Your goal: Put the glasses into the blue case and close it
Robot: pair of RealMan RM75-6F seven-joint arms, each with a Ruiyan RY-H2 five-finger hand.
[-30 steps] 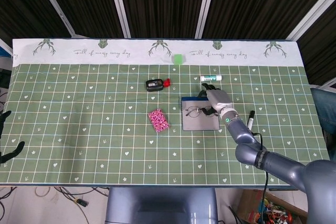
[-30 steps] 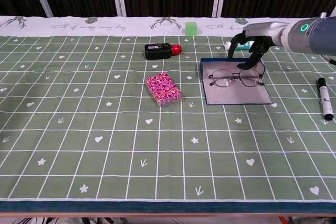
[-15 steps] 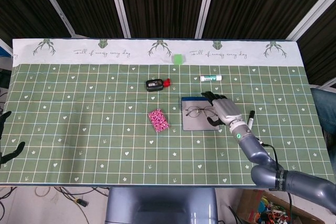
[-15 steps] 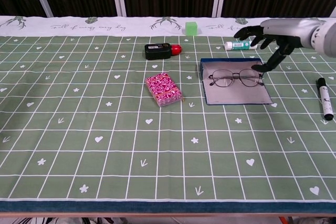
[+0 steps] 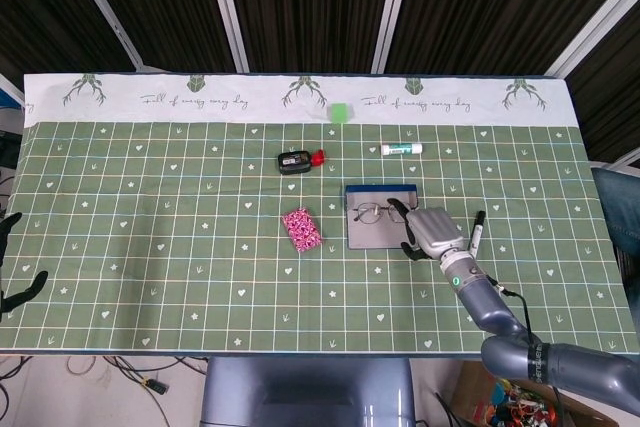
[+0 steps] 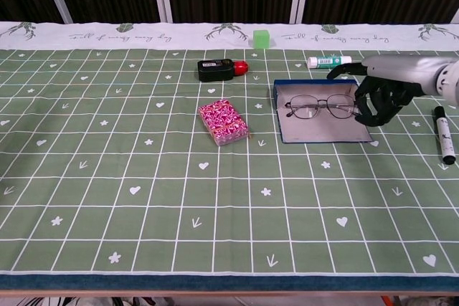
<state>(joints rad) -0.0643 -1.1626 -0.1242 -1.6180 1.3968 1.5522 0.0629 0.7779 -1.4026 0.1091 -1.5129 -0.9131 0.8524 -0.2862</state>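
Note:
The blue case lies open and flat on the green cloth, right of centre. The glasses rest folded on its grey inside, near the far edge. My right hand is at the case's right edge, its dark fingers partly curled over that edge beside the right lens and nothing held in them. Whether the fingers touch the frame is not clear. At the left edge of the head view only dark fingertips of my left hand show.
A black marker lies just right of my right hand. A pink packet sits left of the case. Further back are a black device with a red end, a white tube and a green cube.
My right hand has pulled back from the case's far right corner toward me along its right edge, and its fingers have curled in. The glasses and case have not moved.

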